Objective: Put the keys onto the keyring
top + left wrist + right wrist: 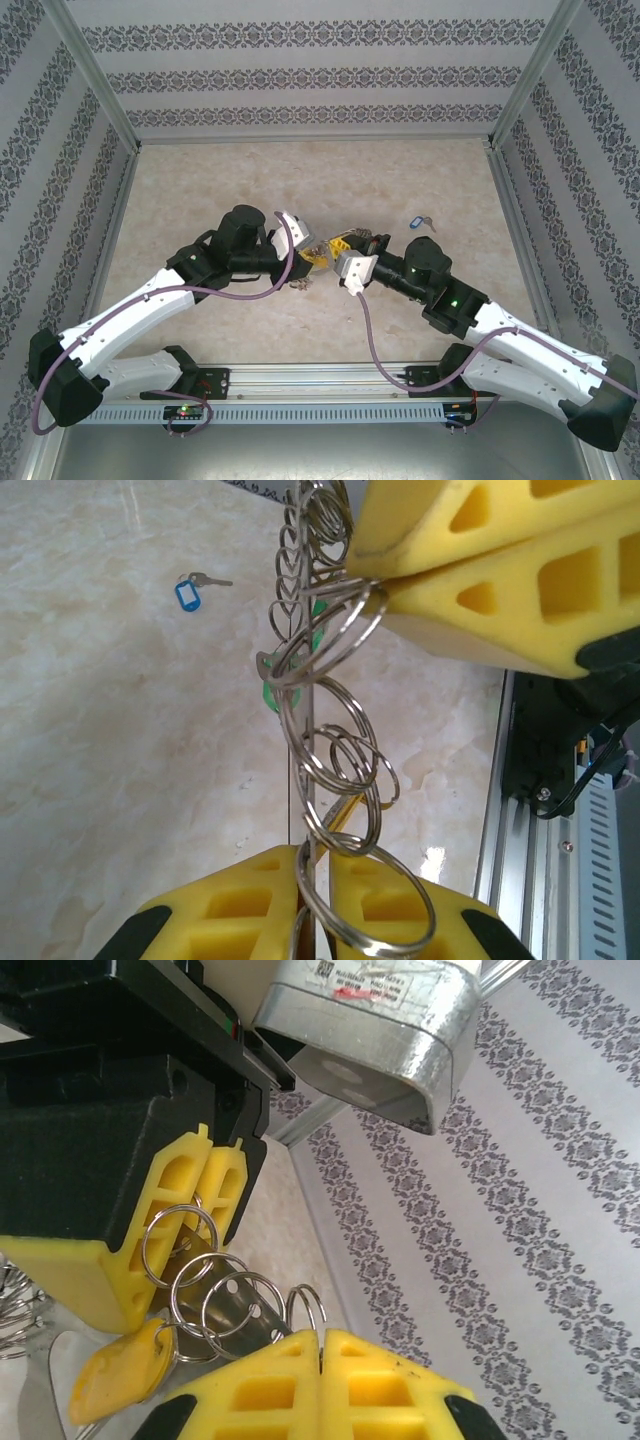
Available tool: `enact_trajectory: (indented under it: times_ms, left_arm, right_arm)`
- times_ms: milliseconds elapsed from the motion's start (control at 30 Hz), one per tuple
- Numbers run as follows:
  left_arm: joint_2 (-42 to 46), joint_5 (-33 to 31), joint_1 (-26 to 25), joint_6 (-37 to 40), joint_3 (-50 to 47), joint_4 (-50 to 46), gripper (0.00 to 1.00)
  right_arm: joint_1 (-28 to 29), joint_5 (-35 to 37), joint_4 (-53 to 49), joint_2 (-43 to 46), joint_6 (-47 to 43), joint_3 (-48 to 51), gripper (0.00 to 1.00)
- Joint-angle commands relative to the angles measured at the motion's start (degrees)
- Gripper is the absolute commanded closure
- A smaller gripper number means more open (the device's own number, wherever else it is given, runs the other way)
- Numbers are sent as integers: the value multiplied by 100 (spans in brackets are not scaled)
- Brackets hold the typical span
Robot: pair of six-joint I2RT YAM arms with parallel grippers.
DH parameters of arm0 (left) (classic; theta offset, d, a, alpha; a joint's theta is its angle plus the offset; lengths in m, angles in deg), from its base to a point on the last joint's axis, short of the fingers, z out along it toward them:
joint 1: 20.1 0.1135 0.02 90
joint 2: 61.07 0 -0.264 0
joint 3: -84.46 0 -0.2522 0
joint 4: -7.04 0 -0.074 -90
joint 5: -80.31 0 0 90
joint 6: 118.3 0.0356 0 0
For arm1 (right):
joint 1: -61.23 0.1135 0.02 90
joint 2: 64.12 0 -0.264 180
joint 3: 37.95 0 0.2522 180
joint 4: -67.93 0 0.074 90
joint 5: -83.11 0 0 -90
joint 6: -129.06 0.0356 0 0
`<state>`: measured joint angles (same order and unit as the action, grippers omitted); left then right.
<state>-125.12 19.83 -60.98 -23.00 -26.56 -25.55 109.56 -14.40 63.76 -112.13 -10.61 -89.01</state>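
At the near edge both arms rise from their bases and reach inward, meeting over the middle of the table (200,180). There the left gripper (316,259) and the right gripper (342,244) sit tip to tip, just beside each other, with a small bunch of keys (300,284) hanging under the left one.

In the left wrist view the left gripper's yellow fingers (230,915) are closed to a thin slit. The keyring (296,810), a flat metal strip seen edge-on, runs upright into that slit and is clamped there. Small overlapping rings are strung along the strip, with a green cap (270,692) behind them. Above, the right gripper's fingers (480,570) are pressed flat together and nip the edge of one split ring (362,630).

The right wrist view shows its own fingers (260,1390) meeting with no gap. A yellow-capped key (118,1372) hangs at their left, and the left gripper (195,1200) is just beyond.

Farther out, a blue-capped key (422,222) lies alone on the table, well apart from the cluster. Behind it stands the patterned wall (320,80)
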Motion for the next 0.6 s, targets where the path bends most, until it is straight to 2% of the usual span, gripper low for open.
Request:
enact_trajectory:
  times_ms: [0, 267, 467, 567]
  left_arm:
    - [279, -244, -43, -20, 74, 406, 100]
    - [220, -123, -43, -77, 105, 524, 100]
    - [191, -222, -43, -168, 156, 540, 100]
    - [183, -228, -44, -230, 212, 521, 100]
  right_arm:
    - [-210, -53, -323, 183, 142, 190, 81]
    - [-232, 250, -529, 265, 133, 202, 83]
    - [-236, -422, -498, 595, 97, 307, 80]
    - [-196, -738, -404, 703, 145, 347, 81]
